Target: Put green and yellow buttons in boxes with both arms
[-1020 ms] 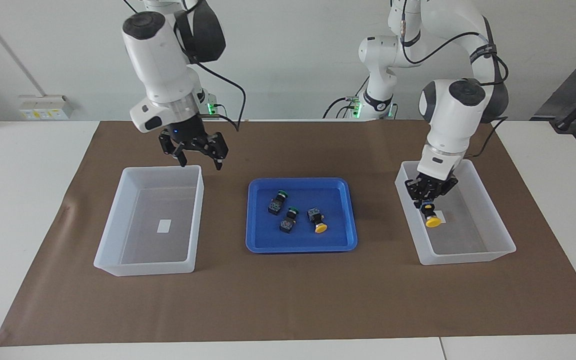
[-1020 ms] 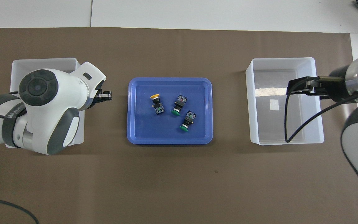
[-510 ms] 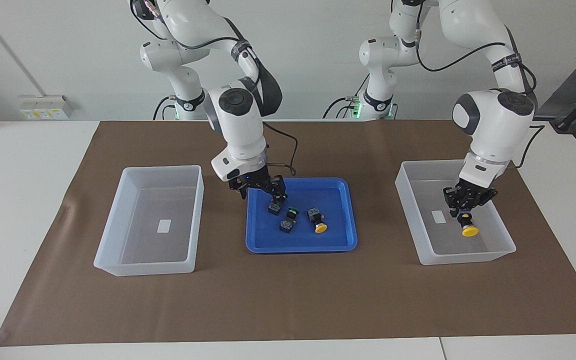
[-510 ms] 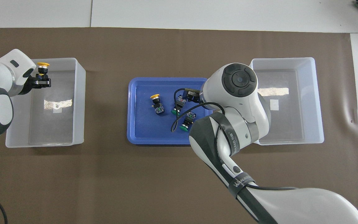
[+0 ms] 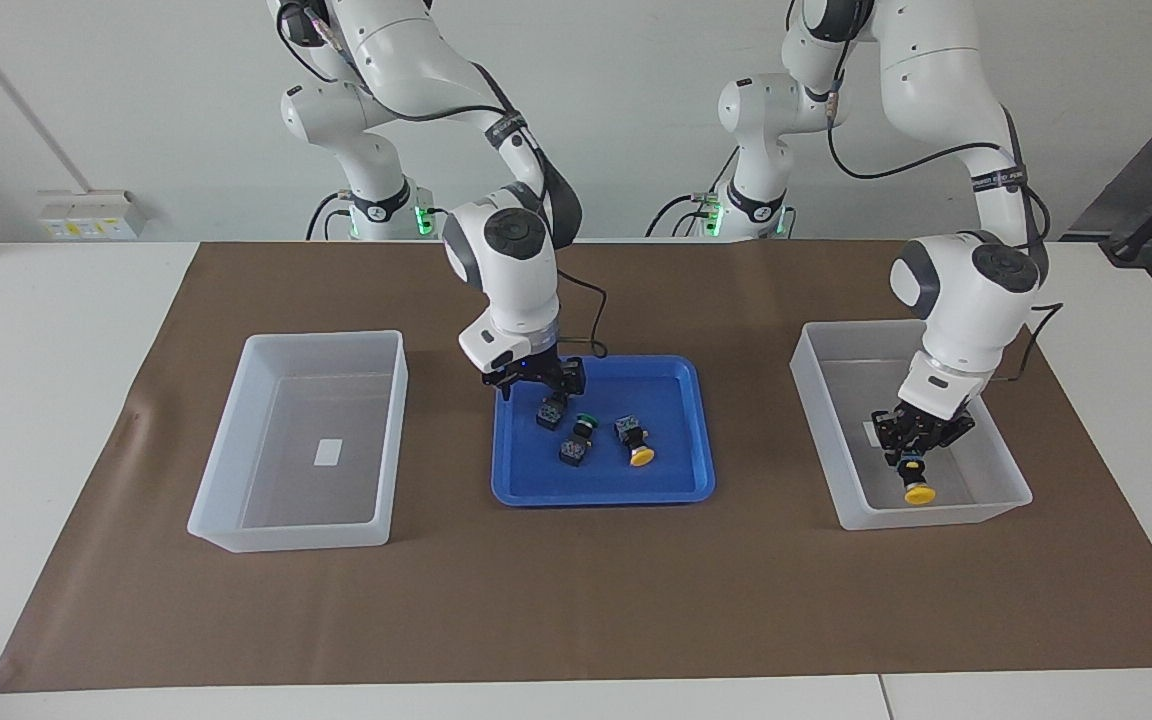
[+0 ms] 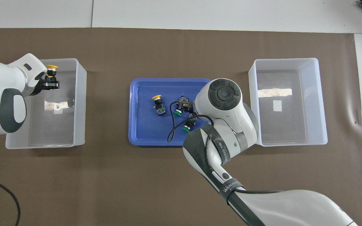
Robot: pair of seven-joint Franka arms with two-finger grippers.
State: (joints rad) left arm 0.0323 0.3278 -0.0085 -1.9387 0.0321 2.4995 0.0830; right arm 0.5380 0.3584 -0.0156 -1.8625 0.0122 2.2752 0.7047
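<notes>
My left gripper (image 5: 914,455) (image 6: 50,81) is shut on the dark body of a yellow button (image 5: 919,493) (image 6: 52,67). It holds the button sideways, low inside the translucent box (image 5: 816,400) (image 6: 80,103) at the left arm's end. My right gripper (image 5: 539,390) is open and low over the blue tray (image 5: 601,490) (image 6: 143,125), its fingers still above a green button (image 5: 548,412) (image 6: 177,112). Another green button (image 5: 576,440) (image 6: 185,127) and a second yellow button (image 5: 636,447) (image 6: 158,105) lie loose in the tray. The right arm hides its own gripper in the overhead view.
The box (image 5: 326,338) (image 6: 251,103) at the right arm's end holds only its white label. All of this rests on a brown mat (image 5: 576,600) on the white table. The right arm's forearm crosses the tray's corner nearest the robots.
My right gripper swung from over its own box to the tray and came down toward a green button. My left gripper carried the yellow button lower and farther along inside its box.
</notes>
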